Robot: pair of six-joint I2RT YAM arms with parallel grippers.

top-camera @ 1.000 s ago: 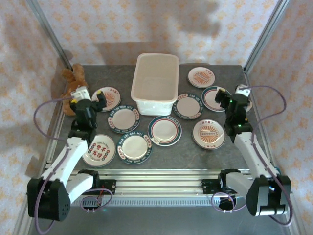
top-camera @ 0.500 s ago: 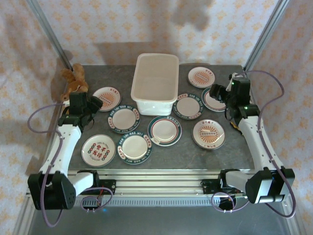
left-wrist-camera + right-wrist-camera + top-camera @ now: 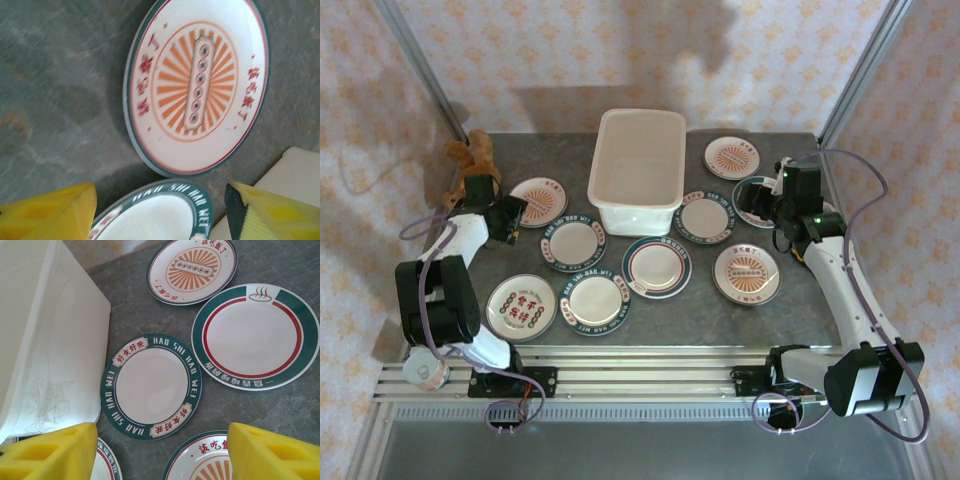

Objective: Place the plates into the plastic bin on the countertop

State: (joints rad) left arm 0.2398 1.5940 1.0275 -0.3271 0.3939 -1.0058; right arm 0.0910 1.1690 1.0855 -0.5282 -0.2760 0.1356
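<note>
Several plates lie flat on the countertop [image 3: 790,300] around the empty plastic bin [image 3: 638,170]. My left gripper [image 3: 510,215] hovers open at the left, between a sunburst plate [image 3: 542,200] and a teal-lettered plate [image 3: 573,245]. In the left wrist view that sunburst plate [image 3: 197,85] lies ahead and the teal-lettered plate's rim [image 3: 155,215] sits below my left gripper [image 3: 160,220]. My right gripper [image 3: 770,205] hangs open over the right-hand plates. Under my right gripper [image 3: 162,455] are a teal-lettered plate [image 3: 151,387], a teal-and-red banded plate [image 3: 256,337] and a sunburst plate [image 3: 192,267], none of them held.
A brown plush toy [image 3: 470,160] sits at the back left corner beside the left arm. Slanted aluminium posts [image 3: 845,90] stand at both back corners and a rail [image 3: 640,365] runs along the front. The bin wall [image 3: 45,340] is close on the right gripper's left.
The left gripper has come down toward the sunburst plate. The right gripper has moved left over the plates right of the bin. Both pairs of jaws have narrowed somewhat.
</note>
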